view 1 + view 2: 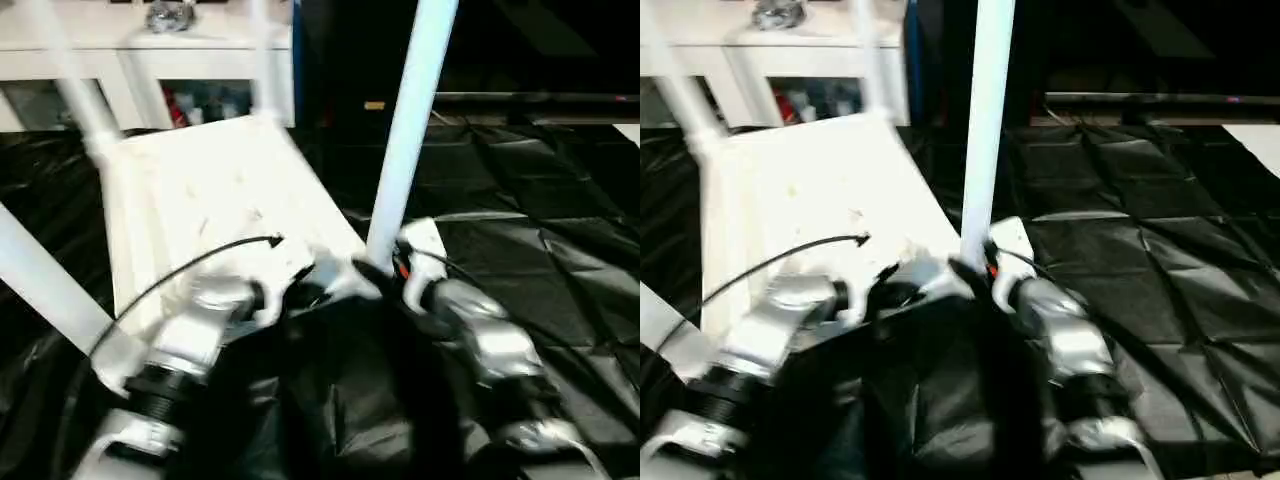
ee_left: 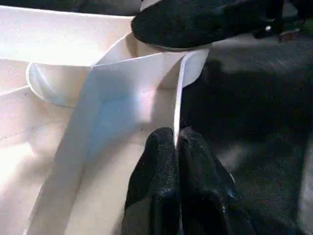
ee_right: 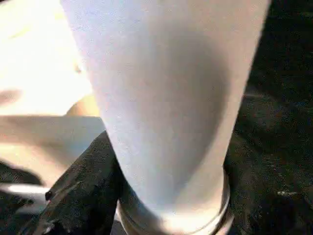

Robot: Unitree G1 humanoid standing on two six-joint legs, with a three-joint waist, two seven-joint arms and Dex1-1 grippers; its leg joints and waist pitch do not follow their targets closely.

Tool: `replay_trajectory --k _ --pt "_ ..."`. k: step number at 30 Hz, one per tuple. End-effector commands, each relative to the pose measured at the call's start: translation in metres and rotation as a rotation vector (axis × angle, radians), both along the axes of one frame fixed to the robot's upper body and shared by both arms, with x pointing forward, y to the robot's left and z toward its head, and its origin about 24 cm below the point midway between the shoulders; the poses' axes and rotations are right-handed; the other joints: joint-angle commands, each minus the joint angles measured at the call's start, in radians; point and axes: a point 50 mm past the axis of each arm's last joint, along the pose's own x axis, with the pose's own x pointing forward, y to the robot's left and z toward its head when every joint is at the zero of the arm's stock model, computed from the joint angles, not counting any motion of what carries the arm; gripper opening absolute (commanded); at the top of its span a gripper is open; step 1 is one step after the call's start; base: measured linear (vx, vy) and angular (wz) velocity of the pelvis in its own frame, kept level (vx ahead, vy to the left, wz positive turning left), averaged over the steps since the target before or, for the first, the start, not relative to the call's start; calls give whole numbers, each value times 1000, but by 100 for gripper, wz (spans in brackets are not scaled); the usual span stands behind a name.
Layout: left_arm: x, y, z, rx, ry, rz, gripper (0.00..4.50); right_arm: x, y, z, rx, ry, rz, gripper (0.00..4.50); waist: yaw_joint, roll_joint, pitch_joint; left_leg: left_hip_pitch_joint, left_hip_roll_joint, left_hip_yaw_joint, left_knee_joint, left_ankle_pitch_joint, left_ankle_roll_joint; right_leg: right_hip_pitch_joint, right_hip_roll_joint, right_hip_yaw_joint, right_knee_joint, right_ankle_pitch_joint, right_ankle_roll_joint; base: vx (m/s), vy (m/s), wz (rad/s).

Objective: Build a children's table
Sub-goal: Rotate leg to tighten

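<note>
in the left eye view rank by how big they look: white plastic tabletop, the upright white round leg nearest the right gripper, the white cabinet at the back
1. White plastic tabletop, largest by area.
2. Upright white round leg and white cabinet at the back: unsure. The leg is long but thin and near; the cabinet is far, cut off by the frame and partly hidden.

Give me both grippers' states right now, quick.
Left gripper: shut, pinching the tabletop's thin rim wall.
Right gripper: closed around the base of the near leg at the corner socket.
</note>
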Motion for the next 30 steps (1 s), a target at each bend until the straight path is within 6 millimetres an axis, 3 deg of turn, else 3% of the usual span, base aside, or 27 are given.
replay_trajectory --k 1,2,3,6,9,13,14,18,23,24,27,30 --pt "2 -27 14 -94 -57 6 0 -15 49 -13 7 54 182 257 4 -15 -52 3 50 -18 -69 -200 35 36 -81 47 -89 -255 -195 0 0 0" --pt "2 -27 14 -94 -57 6 0 -15 49 -13 7 54 182 257 6 -12 -54 -1 49 -18 -68 -172 47 39 -81 47 -83 -210 -202 0 0 0" --pt "0 -29 15 -99 -59 -18 0 -15 49 -12 28 55 187 313 6 -11 -54 -1 49 -18 -68 -161 52 40 -80 46 -82 -190 -204 0 0 0" --pt "-4 -29 17 -100 -68 -89 0 -16 46 -8 27 40 239 343 7 -12 -59 -3 49 -16 -62 -112 81 45 -79 46 -71 -86 -228 0 0 0" --pt "-7 -24 17 -94 -67 -146 0 -19 41 -6 23 33 314 343 7 -12 -58 -3 48 -16 -61 -129 92 47 -79 44 -71 -82 -237 0 0 0" --pt "-9 -18 16 -80 -59 -201 0 -23 35 -3 18 22 424 343 8 -11 -55 0 50 -15 -62 -161 84 45 -79 44 -76 -132 -231 0 0 0" --pt "-12 -13 15 -72 -49 -261 0 -28 27 0 6 19 518 343 9 -9 -52 2 51 -17 -65 -181 80 44 -78 43 -80 -167 -226 0 0 0" --pt "-16 -1 15 -46 -32 -368 0 -35 10 4 -24 45 675 343 13 -7 -53 3 54 -16 -65 -179 83 43 -78 45 -77 -148 -232 0 0 0" --pt "-16 8 16 -23 -24 -428 0 -39 -2 6 -50 84 756 343 30 -5 -56 11 57 -13 -62 -162 86 38 -77 45 -72 -109 -252 0 0 0" --pt "-16 11 16 -11 -19 -448 0 -39 -4 7 -43 87 769 343 35 -6 -54 8 57 -13 -63 -155 87 41 -77 45 -69 -98 -255 0 0 0" --pt "-15 15 16 2 -15 -475 0 -41 -6 10 -33 95 803 343 41 -7 -54 9 58 -13 -64 -171 76 40 -78 44 -71 -125 -248 0 0 0" --pt "-15 16 17 2 -14 -481 0 -42 -6 11 -24 98 814 308 43 -8 -54 10 58 -14 -65 -174 65 41 -80 45 -71 -136 -246 0 0 0"
